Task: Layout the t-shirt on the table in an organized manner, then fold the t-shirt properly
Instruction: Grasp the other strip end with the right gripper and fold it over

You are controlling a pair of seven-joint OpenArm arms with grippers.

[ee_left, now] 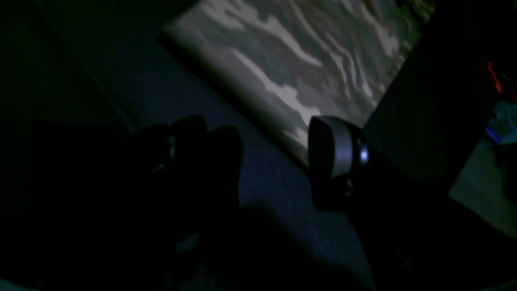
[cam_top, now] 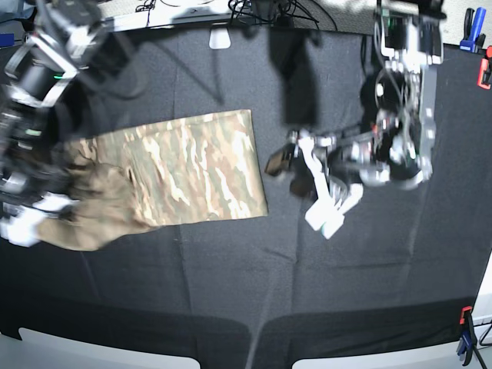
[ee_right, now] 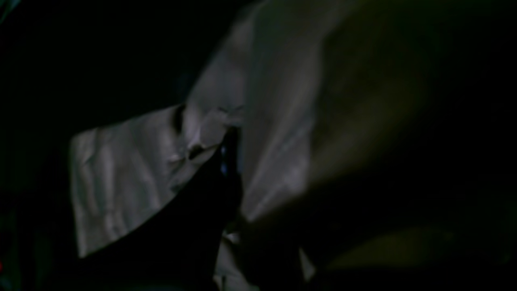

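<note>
The camouflage t-shirt (cam_top: 196,165) lies as a folded band on the black table (cam_top: 254,277). Its left end (cam_top: 100,207) is raised off the cloth and shows a plain tan-brown side. My right gripper (cam_top: 42,211) is at that raised end, shut on the fabric. The dim right wrist view shows pale fabric (ee_right: 121,169) bunched against a dark finger (ee_right: 228,157). My left gripper (cam_top: 304,181) stands open just right of the shirt's right edge, with nothing in it. In the left wrist view its fingers (ee_left: 335,149) straddle bare cloth beside the shirt's edge (ee_left: 303,52).
Blue (cam_top: 470,34) and orange (cam_top: 484,73) clamps sit at the table's far right corner, and another clamp (cam_top: 463,334) at the near right edge. A small white piece (cam_top: 221,38) lies at the far edge. Cables and hangers run along the back.
</note>
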